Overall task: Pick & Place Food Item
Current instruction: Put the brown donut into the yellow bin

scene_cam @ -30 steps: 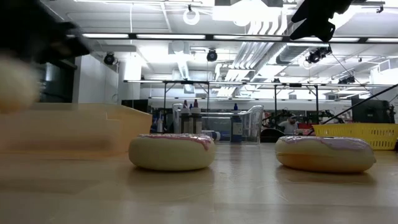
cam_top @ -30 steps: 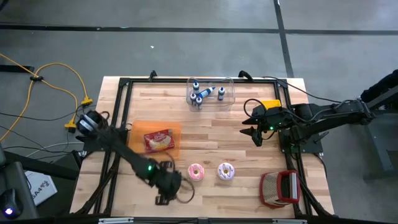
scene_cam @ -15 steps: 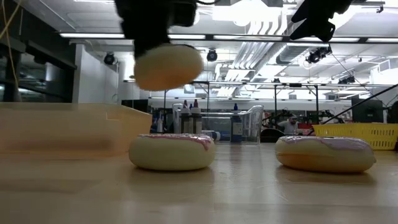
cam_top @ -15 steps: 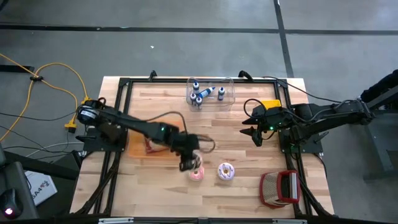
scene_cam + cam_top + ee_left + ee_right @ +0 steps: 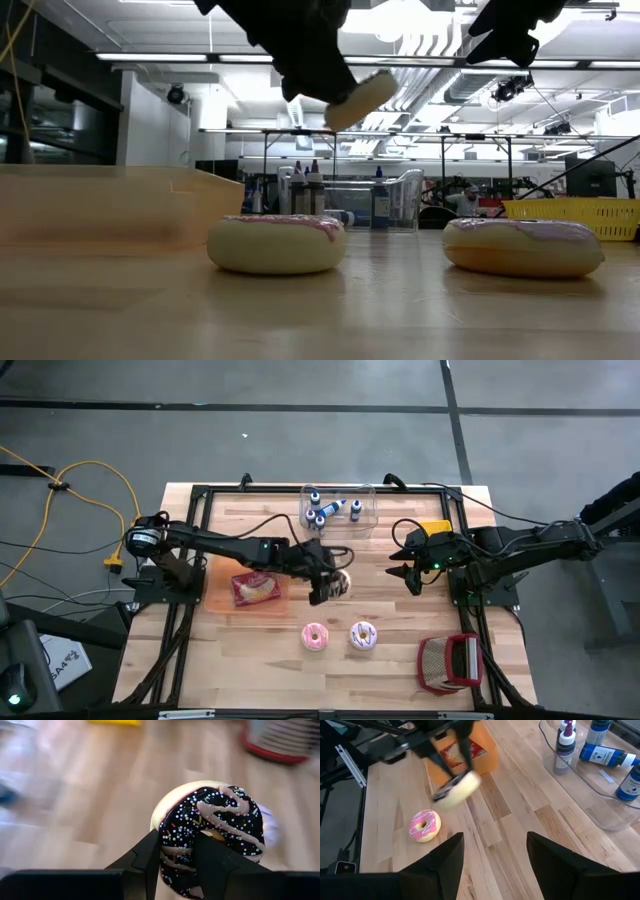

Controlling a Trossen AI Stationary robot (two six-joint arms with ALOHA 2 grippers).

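A chocolate-iced doughnut with sprinkles [image 5: 215, 827] hangs in the air above the middle of the table, with my left gripper [image 5: 326, 589] shut on it. It also shows as a tilted pale disc in the low view [image 5: 360, 98] and in the right wrist view [image 5: 460, 790]. A pink-iced doughnut and a white-iced one lie flat on the wood nearer the front edge. Toward the table's right, my right gripper [image 5: 410, 573] waits open and holds nothing. My left gripper pinches one side of the doughnut's ring [image 5: 176, 855] between its two fingers. One finger [image 5: 150, 857] is on the outer rim and the other [image 5: 210, 857] is at the hole. The fingers slant down. The doughnut is lifted clear and tilted.
An orange tray with a snack packet [image 5: 255, 587] lies left of the held doughnut. A clear bin of bottles [image 5: 338, 508] stands at the far edge. A red rack [image 5: 450, 663] sits at the near right corner and a yellow item [image 5: 435, 528] behind the right gripper.
My left gripper has swung from the table's near edge toward the far edge and the right, rising to the middle with the doughnut. It has passed over the pink doughnut. The held doughnut has tipped from level to tilted.
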